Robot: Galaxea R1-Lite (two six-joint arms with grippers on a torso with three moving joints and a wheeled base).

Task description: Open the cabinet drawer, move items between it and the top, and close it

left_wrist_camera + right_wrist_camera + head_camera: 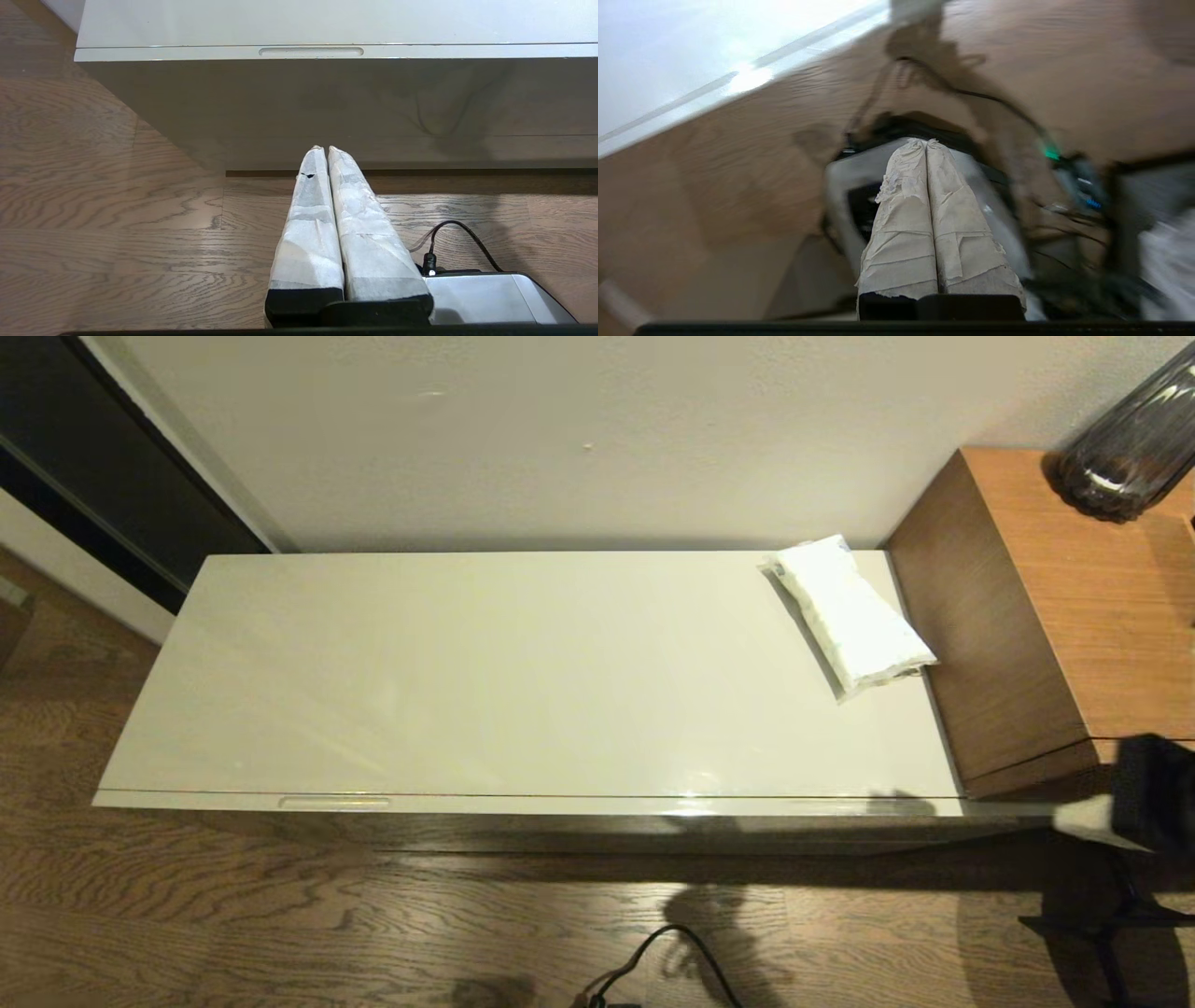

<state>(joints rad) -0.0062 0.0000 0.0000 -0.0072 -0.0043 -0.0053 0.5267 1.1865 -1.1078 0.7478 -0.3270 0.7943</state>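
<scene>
The cabinet drawer is shut; its thin front strip runs under the front edge of the top, with a slim recessed slot near its left end. A soft white pack lies on the top at the back right, against the wooden unit. My left gripper is shut and empty, hanging low over the floor in front of the cabinet, below the slot. My right gripper is shut and empty, blurred, pointing down over the robot's base. The right arm shows beside the cabinet's right front corner.
A taller orange-brown wooden unit adjoins the cabinet's right end, with a dark glass vase on it. A black cable lies on the wood floor in front. The wall runs behind the cabinet. A dark doorway is at the left.
</scene>
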